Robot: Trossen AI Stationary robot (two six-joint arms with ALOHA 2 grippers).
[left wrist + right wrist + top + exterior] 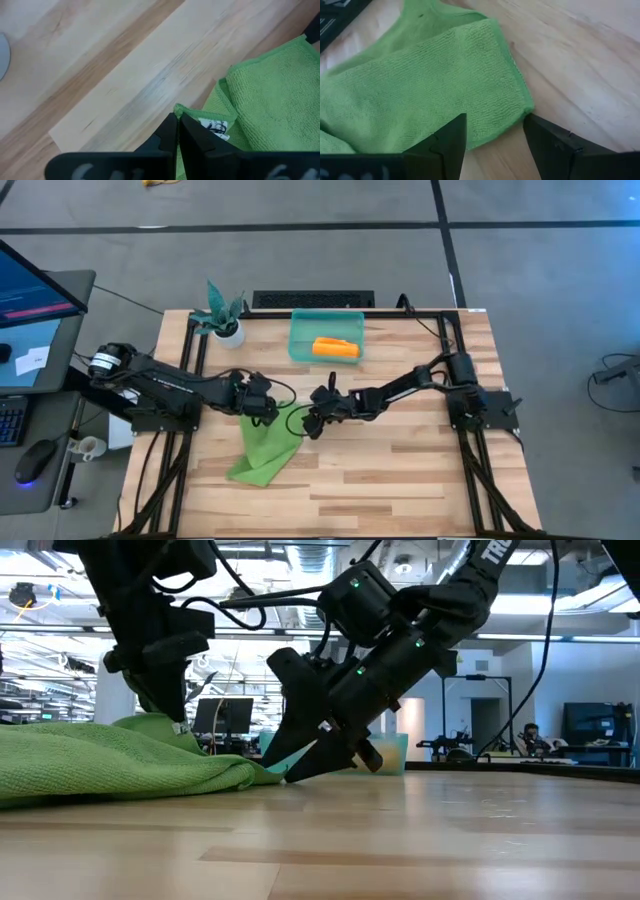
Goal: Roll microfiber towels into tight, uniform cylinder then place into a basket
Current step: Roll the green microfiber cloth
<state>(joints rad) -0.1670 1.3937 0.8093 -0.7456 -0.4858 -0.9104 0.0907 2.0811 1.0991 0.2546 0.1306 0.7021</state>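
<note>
The crumpled lime green microfiber towel point(265, 452) lies on the wooden desk point(400, 480), nearer than the bin. The left gripper point(268, 410), fingers together, pinches the towel's far edge. The right gripper point(310, 423), fingers apart, straddles its corner just beside. Farther back, the shallow translucent teal plastic bin point(300, 338) holds a rolled orange-yellow towel point(335, 348).

Lime green microfiber towel point(265, 452): lay crumpled and partly folded on the wooden table, left of centre, stretched from a corner at the front toward the table's middle; looped pile visible, hemmed edge, small white label at one corner. Orange-yellow towel point(335, 348): rolled into a short cylinder, lay lengthwise inside the basket. Basket point(300, 340): shallow, rectangular, translucent teal, stood upright at the table's far edge, near centre.
</note>
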